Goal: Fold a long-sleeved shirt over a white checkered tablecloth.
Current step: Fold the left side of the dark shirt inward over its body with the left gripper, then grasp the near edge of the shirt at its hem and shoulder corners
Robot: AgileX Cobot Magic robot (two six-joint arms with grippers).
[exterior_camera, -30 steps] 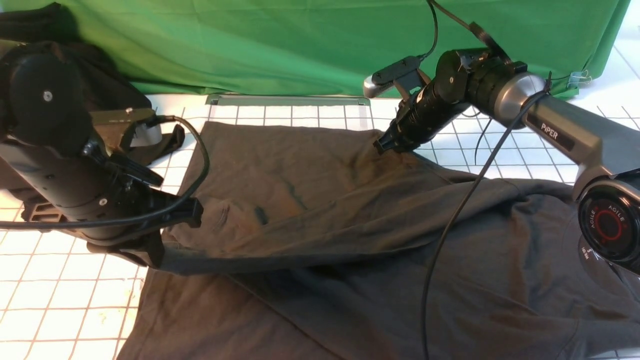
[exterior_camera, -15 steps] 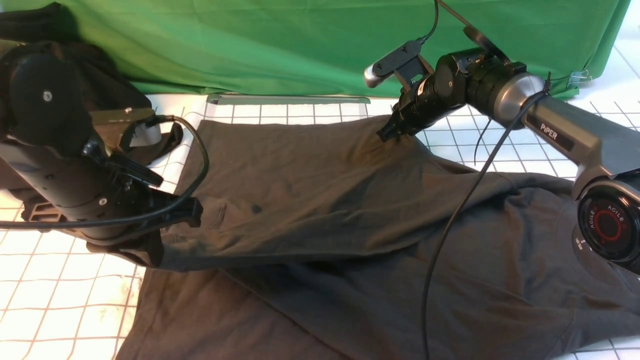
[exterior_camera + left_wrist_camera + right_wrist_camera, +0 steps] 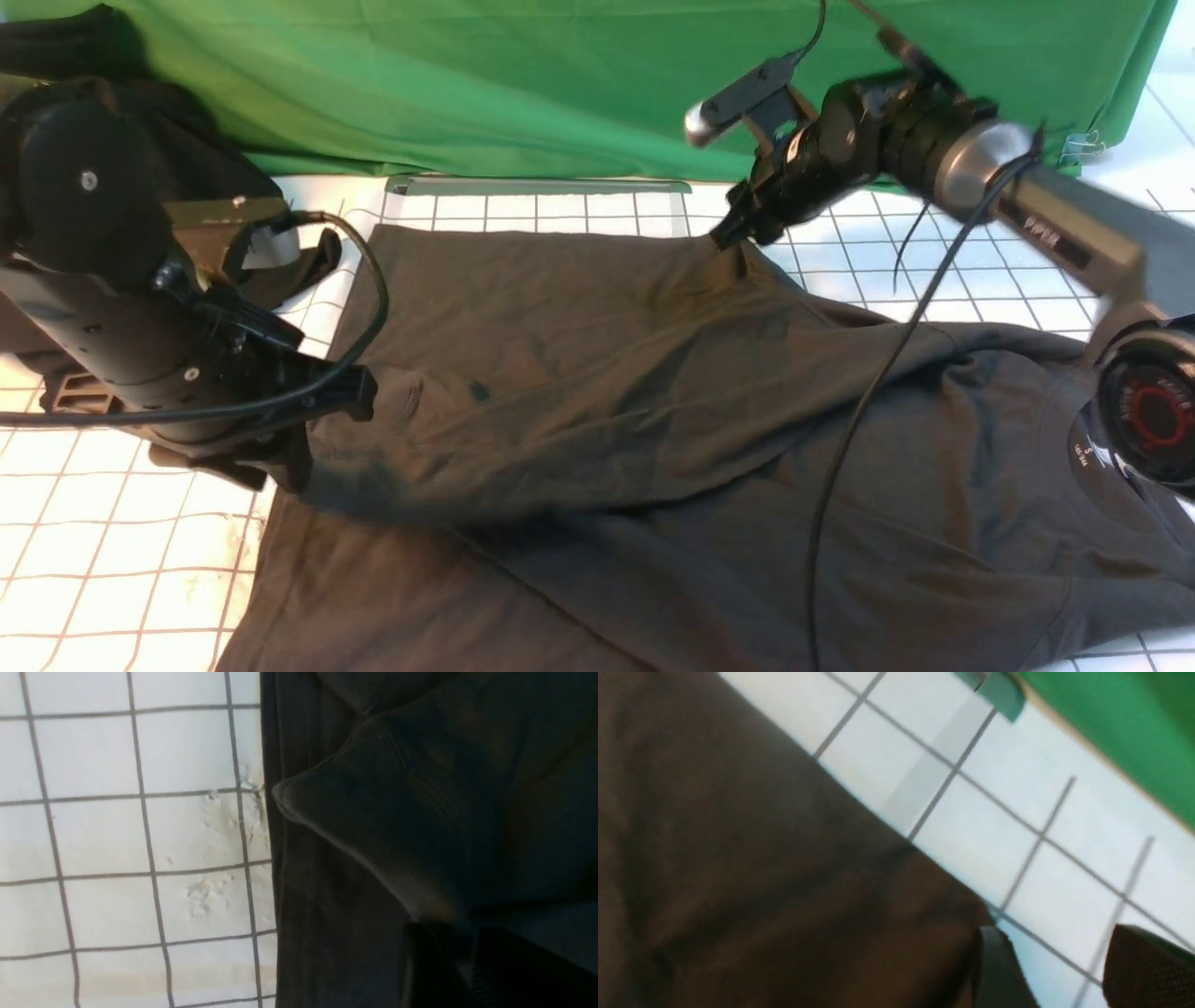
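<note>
The right gripper [image 3: 1062, 975] now stands open, only the white checkered tablecloth [image 3: 952, 826] between its jaws; the large dark charcoal-brown long-sleeved shirt [image 3: 597, 373] it held taut a second ago lies released just beside it, its flap sagging. The left gripper [image 3: 471, 963] meets the flap's other corner; we cannot tell whether it grips. We judge this fold laid.

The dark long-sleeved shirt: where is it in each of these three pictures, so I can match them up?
Front view: the long-sleeved shirt spreads across the middle and bottom.
Left wrist view: a folded corner of it fills over half the picture.
Right wrist view: its edge, covering about half.
Shared landmark: the white checkered tablecloth bordering it.
</note>
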